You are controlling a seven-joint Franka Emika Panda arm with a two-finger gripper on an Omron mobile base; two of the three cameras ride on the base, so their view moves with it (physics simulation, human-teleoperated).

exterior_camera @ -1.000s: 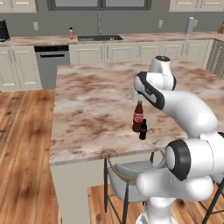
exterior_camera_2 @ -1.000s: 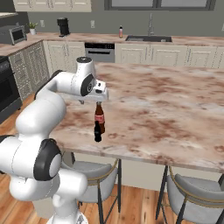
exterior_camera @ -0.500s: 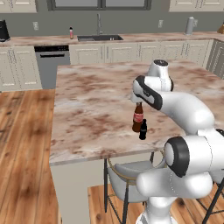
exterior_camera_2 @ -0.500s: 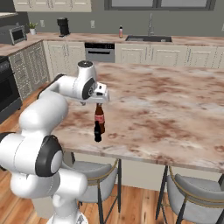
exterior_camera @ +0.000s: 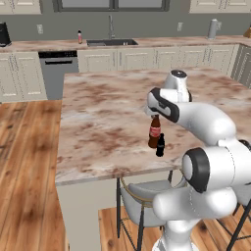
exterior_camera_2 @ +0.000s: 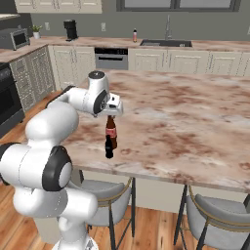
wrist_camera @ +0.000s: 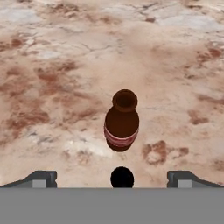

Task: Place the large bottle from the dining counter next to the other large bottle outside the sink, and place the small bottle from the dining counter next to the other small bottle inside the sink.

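The large bottle, brown with a red label band, stands upright near the front edge of the dining counter. The small bottle, all black, stands right beside it on the near side. My gripper hangs open just above the brown bottle's neck. In the hand view the brown bottle sits centred from above, the black one below it, with the fingertips wide apart on either side. Far back, the other large bottle stands left of the sink. The other small bottle is hidden.
A tall faucet rises behind the sink on the wall counter. Stools stand under the dining counter's front edge. A coffee maker and a microwave sit at the far left. Wooden floor lies between island and wall cabinets.
The hand has come down a little toward the brown bottle's neck. Both bottles stand where they were, and the jaws stay open.
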